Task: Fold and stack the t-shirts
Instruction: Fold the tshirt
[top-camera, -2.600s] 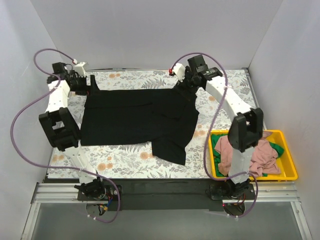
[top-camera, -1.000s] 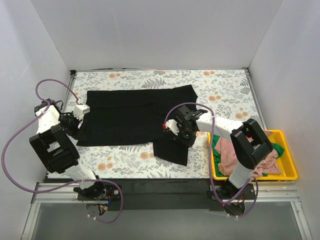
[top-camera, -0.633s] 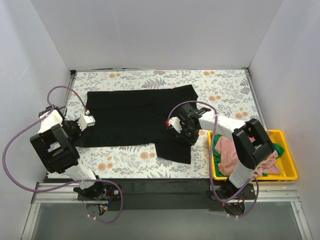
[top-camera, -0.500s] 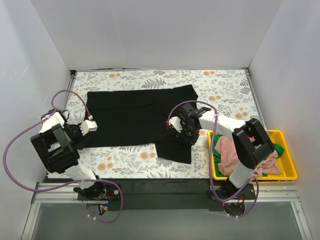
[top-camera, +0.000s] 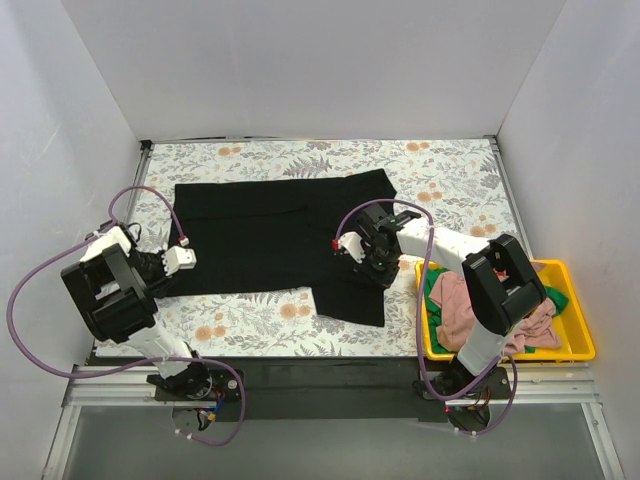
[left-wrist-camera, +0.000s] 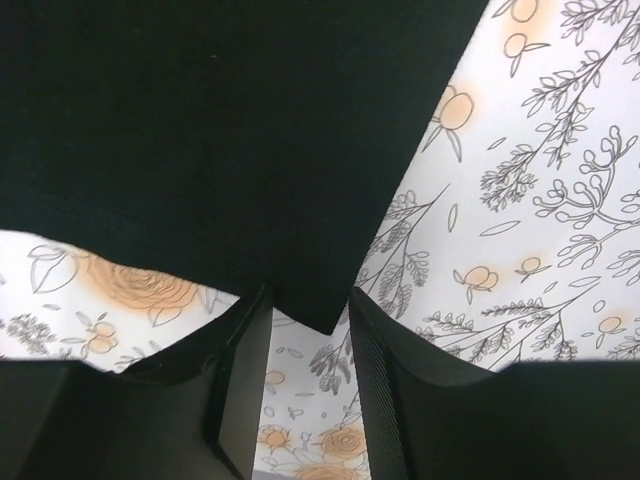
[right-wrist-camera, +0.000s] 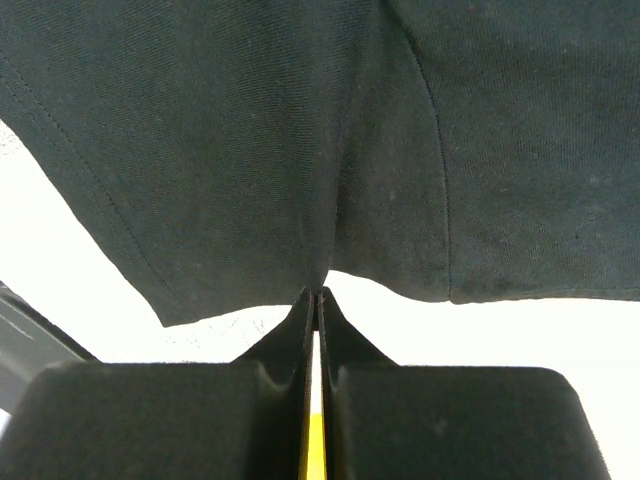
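The black t-shirt lies spread flat on the floral tablecloth, its lower right part hanging further toward the near edge. My left gripper sits low at the shirt's near-left corner. In the left wrist view that corner lies between the tips of my left gripper, whose jaws stand a little apart, not pinching it. My right gripper is at the shirt's right edge. The right wrist view shows my right gripper shut on a pinch of the black cloth. A pink t-shirt and a green one lie crumpled in the bin.
The yellow bin stands at the near right, beside the right arm's base. White walls close in the table on three sides. Purple cables loop from both arms over the cloth.
My left gripper moved down and toward the near edge, to the shirt's near-left corner and its jaws narrowed. My right gripper, holding the cloth, moved down and toward the near edge.
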